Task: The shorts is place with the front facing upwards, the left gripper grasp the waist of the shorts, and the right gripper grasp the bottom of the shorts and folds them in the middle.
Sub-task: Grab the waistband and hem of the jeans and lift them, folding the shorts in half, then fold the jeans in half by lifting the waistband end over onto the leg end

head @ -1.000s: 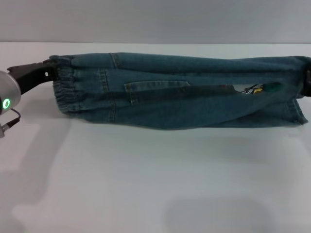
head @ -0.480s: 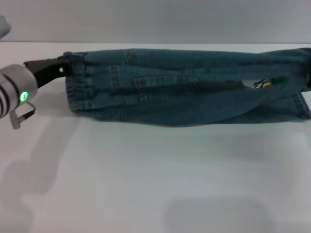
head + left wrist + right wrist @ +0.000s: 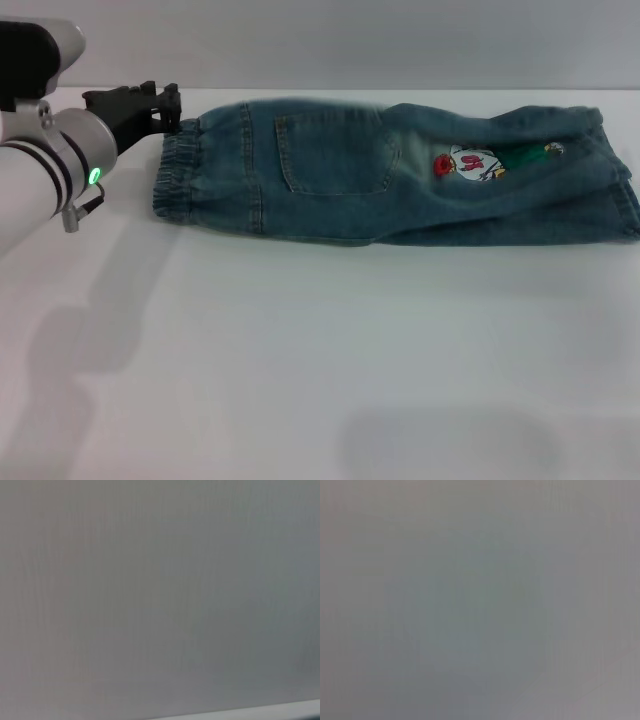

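Note:
The blue denim shorts [image 3: 400, 175] lie flat along the back of the white table [image 3: 320, 360], with a patch pocket [image 3: 335, 150] and the colourful cartoon patch [image 3: 470, 163] facing up. The gathered waist [image 3: 178, 175] is at the left end and the leg hems [image 3: 615, 185] are at the right end. My left gripper [image 3: 165, 100], black on a silver arm with a green light, sits just off the far corner of the waist, open and holding nothing. The right gripper is out of view. Both wrist views show plain grey, the left one also a pale strip at the bottom right.
The white table stretches from the shorts to the near edge. A grey wall [image 3: 350, 40] runs behind the table's back edge.
The shorts were held stretched above the table between both grippers; now they lie flat with pocket and patch up. The left gripper has let go of the waist, and the right gripper has left the view.

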You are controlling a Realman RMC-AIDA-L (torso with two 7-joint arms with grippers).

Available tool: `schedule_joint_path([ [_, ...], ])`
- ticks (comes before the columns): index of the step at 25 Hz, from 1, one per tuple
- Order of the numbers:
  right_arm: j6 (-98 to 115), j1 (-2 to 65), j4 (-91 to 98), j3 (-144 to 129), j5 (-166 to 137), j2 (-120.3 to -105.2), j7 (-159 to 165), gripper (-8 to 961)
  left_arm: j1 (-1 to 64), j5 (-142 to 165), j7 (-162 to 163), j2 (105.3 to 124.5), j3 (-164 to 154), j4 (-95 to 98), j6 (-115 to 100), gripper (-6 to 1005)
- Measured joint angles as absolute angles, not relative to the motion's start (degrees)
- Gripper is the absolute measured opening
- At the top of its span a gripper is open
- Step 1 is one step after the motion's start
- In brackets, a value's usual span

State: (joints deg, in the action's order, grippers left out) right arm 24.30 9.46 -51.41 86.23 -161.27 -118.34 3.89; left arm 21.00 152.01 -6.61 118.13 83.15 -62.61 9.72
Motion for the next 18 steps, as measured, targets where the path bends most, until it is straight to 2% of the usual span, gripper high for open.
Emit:
schedule_joint_path([
  [2, 24.59, 9.17, -51.94, 86.07, -161.39, -118.34, 3.81, 174, 21.0, 152.01, -6.61, 118.13, 83.16, -62.61, 9.72, 184],
  [3, 24.59, 9.17, -51.94, 86.07, -161.39, -118.34, 3.81, 229, 21.25, 151.99, -6.45, 118.13, 83.12, -62.18, 9.58, 190],
  [11, 35.25, 7.53, -47.92, 81.21, -163.62, -118.87, 3.38, 642, 18.33, 151.91, -6.2, 118.06, 82.76, -65.59, 13.15, 511],
  [14, 44.41, 7.59, -43.48, 78.75, -163.4, -118.99, 3.61, 763, 16.65, 151.82, -6.24, 117.99, 82.67, -67.33, 16.43, 651],
  [16, 46.19, 8.32, -41.64, 78.25, -163.28, -119.11, 3.91, 844, 16.31, 151.81, -6.22, 118.03, 82.65, -67.64, 16.85, 685],
  [18, 45.22, 9.27, -40.17, 77.72, -162.53, -119.34, 4.04, 831, 15.99, 151.67, -6.15, 118.12, 82.96, -68.41, 19.49, 719],
])
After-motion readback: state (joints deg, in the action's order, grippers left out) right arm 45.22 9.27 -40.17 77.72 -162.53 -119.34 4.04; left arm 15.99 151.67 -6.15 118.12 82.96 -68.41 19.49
